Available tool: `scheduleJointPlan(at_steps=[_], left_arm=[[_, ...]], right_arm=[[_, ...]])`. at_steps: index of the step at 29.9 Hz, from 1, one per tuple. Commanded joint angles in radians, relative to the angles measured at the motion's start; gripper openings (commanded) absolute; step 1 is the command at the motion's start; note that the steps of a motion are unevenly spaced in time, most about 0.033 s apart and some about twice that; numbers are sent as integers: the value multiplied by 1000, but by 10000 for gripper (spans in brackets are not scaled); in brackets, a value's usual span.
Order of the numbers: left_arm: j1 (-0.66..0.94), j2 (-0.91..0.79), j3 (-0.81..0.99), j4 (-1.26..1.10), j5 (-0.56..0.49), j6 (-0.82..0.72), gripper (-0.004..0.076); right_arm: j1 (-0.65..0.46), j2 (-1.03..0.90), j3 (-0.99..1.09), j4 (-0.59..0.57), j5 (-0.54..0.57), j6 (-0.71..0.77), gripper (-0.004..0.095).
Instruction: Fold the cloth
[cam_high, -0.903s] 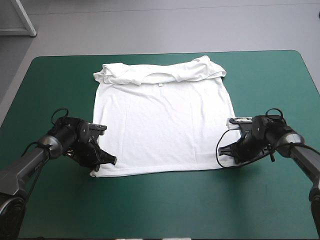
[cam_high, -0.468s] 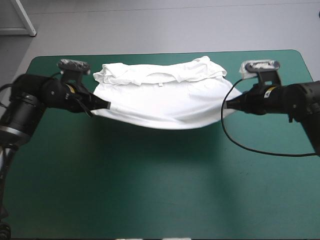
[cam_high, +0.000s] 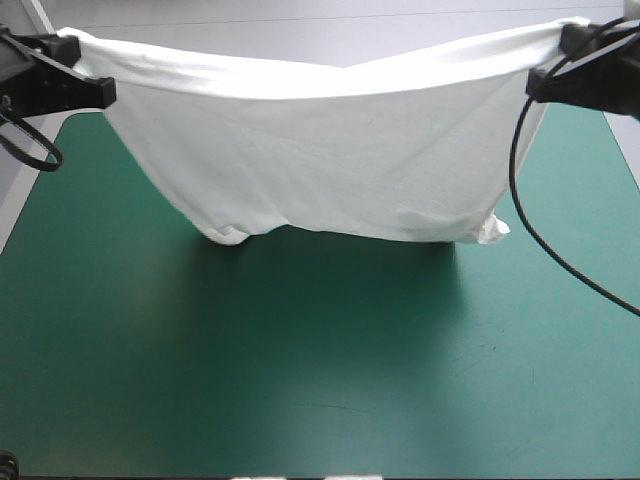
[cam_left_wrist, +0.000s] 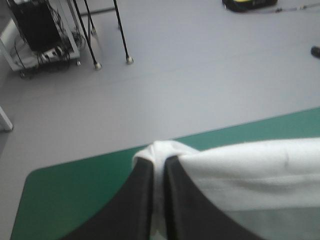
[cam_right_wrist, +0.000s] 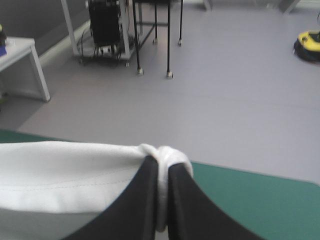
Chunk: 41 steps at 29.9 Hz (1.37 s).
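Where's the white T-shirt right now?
In the high view, the T-shirt hangs stretched between the left claw and the right claw, its lower end sagging toward the teal-green table.

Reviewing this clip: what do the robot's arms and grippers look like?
Both are black. The left gripper and right gripper each have two broad, smooth fingers shaped like curved fins, wide at the base and narrowing to a point. In the high view, the left arm and right arm show as dark, blocky housings. No markings are visible.

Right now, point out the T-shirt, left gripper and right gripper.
T-shirt (cam_high: 320, 160), high view, middle of the hanging sheet.
left gripper (cam_left_wrist: 159, 163), left wrist view, between its fingertips.
right gripper (cam_right_wrist: 161, 163), right wrist view, between its fingertips.
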<state>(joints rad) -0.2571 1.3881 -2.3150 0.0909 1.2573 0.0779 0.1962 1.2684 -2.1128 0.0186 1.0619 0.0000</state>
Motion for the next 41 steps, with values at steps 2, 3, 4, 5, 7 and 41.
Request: scheduleJointPlan(at_steps=[2, 3, 4, 5, 7, 41], left_arm=[[-5, -27, -129, 33, -125, 13, -9], [-5, -27, -148, 40, -136, 15, -9], [-5, -27, -173, 43, -149, 17, -9], [-5, -27, -197, 47, -162, 30, -9], [-5, -27, -235, 75, -184, 36, -9], [-3, 320, -345, 57, -613, 90, -9]], right_arm=[[0, -24, -155, -27, -157, -15, -15], [0, -24, -188, -27, -169, -22, -15], [0, -24, -222, -27, -183, -22, -15], [0, -24, -257, -27, -194, -22, -14], [0, -24, -306, -27, -208, -35, -14], [0, 346, -420, 37, -640, -31, -15]])
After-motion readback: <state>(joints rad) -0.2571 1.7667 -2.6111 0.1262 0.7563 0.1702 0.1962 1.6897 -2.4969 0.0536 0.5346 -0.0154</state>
